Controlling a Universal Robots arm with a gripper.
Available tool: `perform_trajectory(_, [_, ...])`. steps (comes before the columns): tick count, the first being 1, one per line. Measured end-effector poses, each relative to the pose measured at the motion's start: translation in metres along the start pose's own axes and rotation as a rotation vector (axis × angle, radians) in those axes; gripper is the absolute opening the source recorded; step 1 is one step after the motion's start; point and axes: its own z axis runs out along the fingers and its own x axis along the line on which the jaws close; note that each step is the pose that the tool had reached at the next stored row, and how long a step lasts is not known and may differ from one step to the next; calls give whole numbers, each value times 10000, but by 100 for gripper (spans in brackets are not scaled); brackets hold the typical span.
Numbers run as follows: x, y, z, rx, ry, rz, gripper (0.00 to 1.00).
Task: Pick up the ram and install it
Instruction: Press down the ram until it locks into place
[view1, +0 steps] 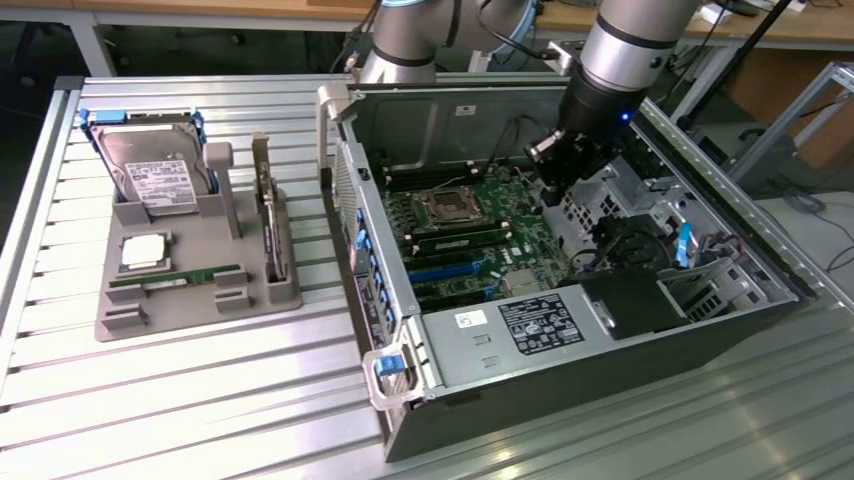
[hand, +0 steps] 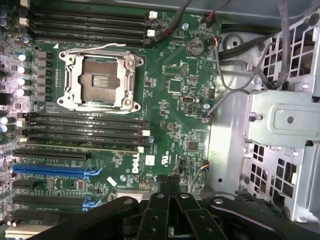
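1. Your black pincer (view1: 558, 170) hung shut and empty above the green motherboard (hand: 170, 100) inside the open computer case (view1: 561, 330).
2. The thin green ram stick (view1: 176, 277) lay untouched in the grey holder (view1: 200, 240) on the bench; pickup remained outstanding, requiring open jaws.

On the slatted metal table (view1: 187, 390) you have an open computer case (view1: 561, 400) lying on its side, its green motherboard (view1: 467, 240) facing up with an empty processor socket (hand: 100, 80). At the exterior view's left sits a grey parts holder (view1: 174, 300) carrying a hard drive (view1: 154, 175) (propped at a tilt), a square silver processor (view1: 144, 252) and an upright expansion card (view1: 271, 225).
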Motion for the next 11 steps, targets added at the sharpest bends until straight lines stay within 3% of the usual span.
perform_trajectory(4, [0,0,0,37,26,933,10])
perform_trajectory(11, [0,0,0,41,28,1025,10])
